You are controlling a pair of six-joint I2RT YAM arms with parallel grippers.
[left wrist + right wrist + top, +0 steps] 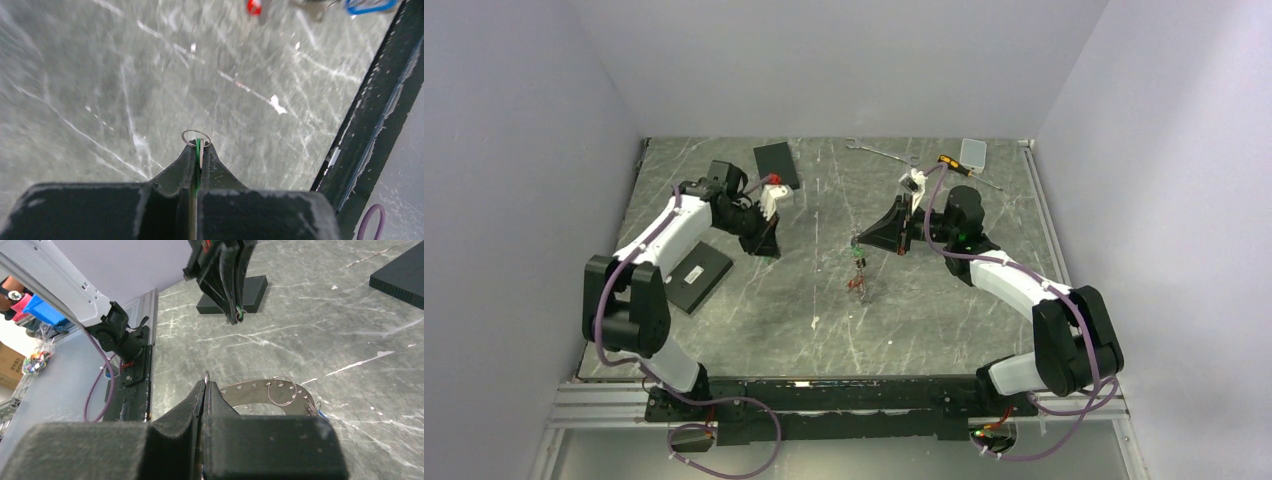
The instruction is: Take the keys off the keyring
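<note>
My left gripper is shut on a green-tagged key; its small split ring sticks out past the fingertips, above the table. My right gripper is shut on the edge of the keyring, a flat grey ring with holes, held off the table. A small split ring and a blue tag hang on it. Several keys dangle below it in the top view. The left gripper shows ahead in the right wrist view.
Black boxes lie at the back left and the left. A wrench, a screwdriver and a small clear box lie at the back right. A red tag and a blue one show blurred.
</note>
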